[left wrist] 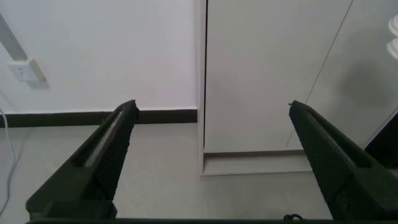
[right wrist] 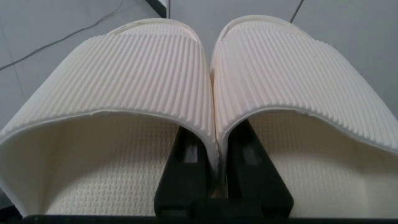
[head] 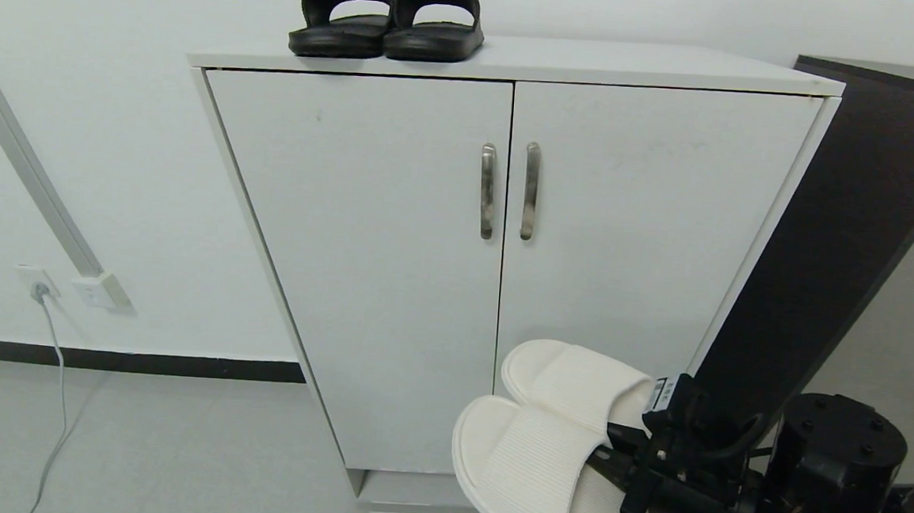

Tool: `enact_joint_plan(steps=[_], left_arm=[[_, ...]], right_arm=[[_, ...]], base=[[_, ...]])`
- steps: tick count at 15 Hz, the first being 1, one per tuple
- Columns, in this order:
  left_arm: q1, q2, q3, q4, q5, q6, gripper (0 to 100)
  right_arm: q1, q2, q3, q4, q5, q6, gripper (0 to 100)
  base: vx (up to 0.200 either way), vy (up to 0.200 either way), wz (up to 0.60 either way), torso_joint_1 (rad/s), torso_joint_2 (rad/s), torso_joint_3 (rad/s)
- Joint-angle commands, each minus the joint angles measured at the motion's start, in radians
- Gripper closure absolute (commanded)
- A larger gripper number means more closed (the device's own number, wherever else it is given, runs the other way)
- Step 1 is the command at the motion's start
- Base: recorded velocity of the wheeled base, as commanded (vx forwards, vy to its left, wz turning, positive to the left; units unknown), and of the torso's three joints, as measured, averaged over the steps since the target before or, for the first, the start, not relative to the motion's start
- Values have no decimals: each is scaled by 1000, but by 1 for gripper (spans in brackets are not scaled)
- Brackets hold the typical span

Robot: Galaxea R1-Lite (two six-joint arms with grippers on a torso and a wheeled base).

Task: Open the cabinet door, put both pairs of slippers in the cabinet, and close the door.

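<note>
Home-like hallway, white cabinet (head: 391, 300), black slippers (head: 387, 42), wall socket (head: 36, 280)

Head, left wrist views toward cabinet (head: 392, 284)

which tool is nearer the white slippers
Right. The right tool is shut on the white slippers; the left tool is open, apart from them, facing the cabinet near its base.

The white slippers (head: 549, 444) run off the head view's lower edge, heels hidden behind the right gripper (head: 621, 450). Shut doors (head: 344, 281) hide the inside of the cabinet (head: 635, 65).
</note>
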Motion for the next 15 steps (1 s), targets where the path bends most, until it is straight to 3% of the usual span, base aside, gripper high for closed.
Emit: enact_joint_plan(steps=[1, 7, 8, 10, 11, 13, 15], left_arm=[[0, 0, 0, 0, 1, 0, 0], [0, 1, -2, 0, 1, 2, 0], [-1, 27, -2, 0, 1, 23, 0], [-3, 103, -8, -3, -12, 100, 0], [-3, 123, -20, -8, -25, 100, 0], [-4, 279, -212, -8, -111, 3, 0], [-4, 535, -324, -14, -240, -6, 0]], right_arm=[[1, -4, 2, -3, -1, -1, 100], [9, -4, 23, 1, -8, -19, 100], [27, -19, 11, 43, -54, -4, 100], [53, -83, -33, 199, -77, 59, 100], [58, -99, -44, 234, -77, 67, 100], [59, -120, -50, 273, -76, 67, 100], [59, -120, -49, 273, -73, 67, 100]], base=[[0, 0, 0, 0, 0, 0], [0, 0, 0, 0, 0, 0], [0, 0, 0, 0, 0, 0], [0, 0, 0, 0, 0, 0], [0, 0, 0, 0, 0, 0], [0, 0, 0, 0, 0, 0], [0, 0, 0, 0, 0, 0]])
